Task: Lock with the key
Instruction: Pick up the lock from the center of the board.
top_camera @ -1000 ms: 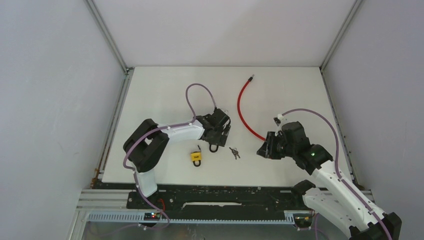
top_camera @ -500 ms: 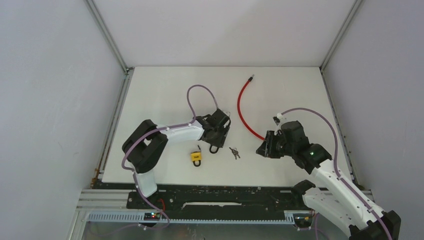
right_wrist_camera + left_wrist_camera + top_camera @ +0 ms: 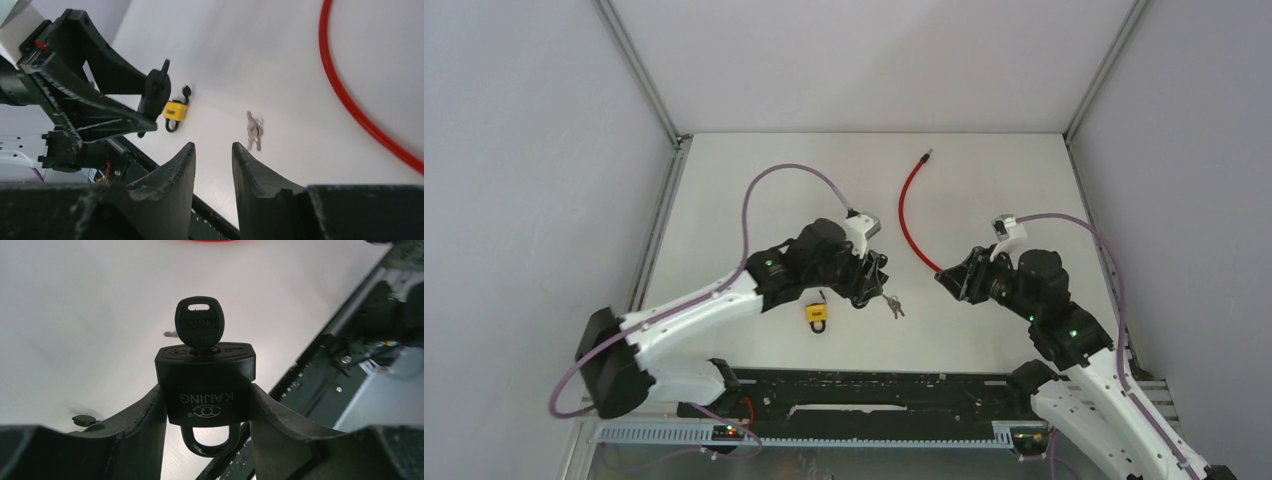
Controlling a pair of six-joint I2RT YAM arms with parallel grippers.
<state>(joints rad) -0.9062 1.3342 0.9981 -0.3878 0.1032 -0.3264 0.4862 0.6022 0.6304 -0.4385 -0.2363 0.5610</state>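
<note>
A black padlock (image 3: pixel 206 385) hangs above the table with my left gripper (image 3: pixel 206 390) shut on its two sides. Its shackle (image 3: pixel 210 442) points back toward the wrist. A black-headed key (image 3: pixel 199 325) sits in the keyhole and sticks out away from the wrist. From above, the left gripper (image 3: pixel 864 276) hovers near the table's front middle. My right gripper (image 3: pixel 952 283) faces it from the right, open by a narrow gap with nothing between its fingers (image 3: pixel 186 160). In the right wrist view the key (image 3: pixel 159 80) shows at the tip of the left gripper.
A small yellow padlock (image 3: pixel 816 314) lies on the table below the left gripper. A loose bunch of silver keys (image 3: pixel 893 305) lies between the two grippers. A red cable (image 3: pixel 909 215) curves across the back right. The black front rail (image 3: pixel 864 385) runs along the near edge.
The left jaws closed on the black padlock and lifted it off the table, turning it toward the right arm. The right gripper rose and opened slightly.
</note>
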